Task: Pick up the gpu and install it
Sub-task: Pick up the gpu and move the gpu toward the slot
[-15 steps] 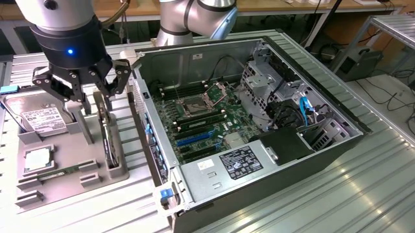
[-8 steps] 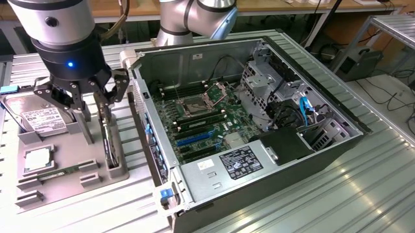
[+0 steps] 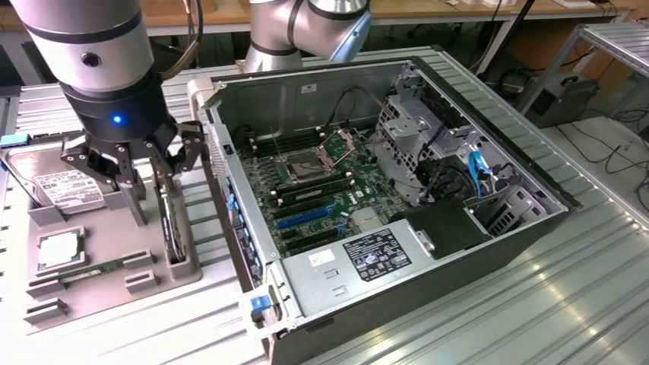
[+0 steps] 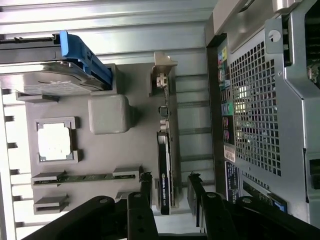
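The gripper [image 4: 169,182] hangs released over the tray [image 3: 106,236], at about 9 o'clock from the open case [image 3: 457,304] in the exterior view. Its fingers [image 4: 146,186] stand on either side of the gpu [image 4: 165,165], with a gap on each side. The gpu stands on edge in its tray slot, apart from the hard drive [image 3: 66,190].

The fingers seem to bracket the card around its middle. A grip there could let the heavier bracket end sag or swing once the card leaves the slot. If the gaps are unequal, one finger would touch first and push the card sideways, jamming it against the slot walls. The case wall sits just beside the tray, so a tilted card could knock it on the way over. Any skew in the grip would carry to the blue board slots [image 3: 304,218].
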{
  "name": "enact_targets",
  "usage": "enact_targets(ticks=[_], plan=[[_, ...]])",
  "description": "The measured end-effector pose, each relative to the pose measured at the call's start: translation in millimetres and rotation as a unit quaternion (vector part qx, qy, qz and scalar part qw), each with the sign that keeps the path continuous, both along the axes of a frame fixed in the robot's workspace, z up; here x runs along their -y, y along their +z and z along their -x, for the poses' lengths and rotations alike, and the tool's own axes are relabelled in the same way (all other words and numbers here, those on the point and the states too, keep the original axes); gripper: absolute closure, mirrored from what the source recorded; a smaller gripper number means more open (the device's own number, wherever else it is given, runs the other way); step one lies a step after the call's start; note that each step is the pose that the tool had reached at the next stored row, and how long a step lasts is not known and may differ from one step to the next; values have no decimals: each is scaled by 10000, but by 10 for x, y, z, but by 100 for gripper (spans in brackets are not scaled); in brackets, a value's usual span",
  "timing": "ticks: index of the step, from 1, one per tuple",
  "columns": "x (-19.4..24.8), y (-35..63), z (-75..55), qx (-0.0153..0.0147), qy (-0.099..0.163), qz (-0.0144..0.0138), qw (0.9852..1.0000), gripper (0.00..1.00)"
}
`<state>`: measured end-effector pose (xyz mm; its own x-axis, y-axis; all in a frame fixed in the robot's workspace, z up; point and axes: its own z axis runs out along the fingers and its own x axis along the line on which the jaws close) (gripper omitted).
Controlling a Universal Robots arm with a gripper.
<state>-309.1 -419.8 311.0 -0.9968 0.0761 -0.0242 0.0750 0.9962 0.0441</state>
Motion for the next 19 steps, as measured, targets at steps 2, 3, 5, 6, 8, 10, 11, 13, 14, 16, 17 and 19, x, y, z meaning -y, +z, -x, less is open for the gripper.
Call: enact_targets(ticks=[2, 3, 5, 6, 8, 10, 11, 13, 14, 16, 17, 19], plan=[[0, -43, 0, 0, 2, 0, 10000, 58], [0, -65, 0, 0, 5, 0, 10000, 58], [0, -109, 0, 0, 16, 0, 10000, 58], [0, -133, 0, 0, 25, 0, 10000, 58], [0, -168, 0, 0, 40, 0, 10000, 58], [0, -207, 0, 0, 55, 0, 10000, 58], [0, -224, 0, 0, 61, 0, 10000, 58], [0, -260, 0, 0, 73, 0, 10000, 58], [0, -279, 0, 0, 79, 0, 10000, 58], [-2, -316, 0, 0, 88, 0, 10000, 58], [-4, -331, -1, 0, 89, 1, 10000, 58], [-28, -401, 0, 0, 91, 0, 10000, 58]])
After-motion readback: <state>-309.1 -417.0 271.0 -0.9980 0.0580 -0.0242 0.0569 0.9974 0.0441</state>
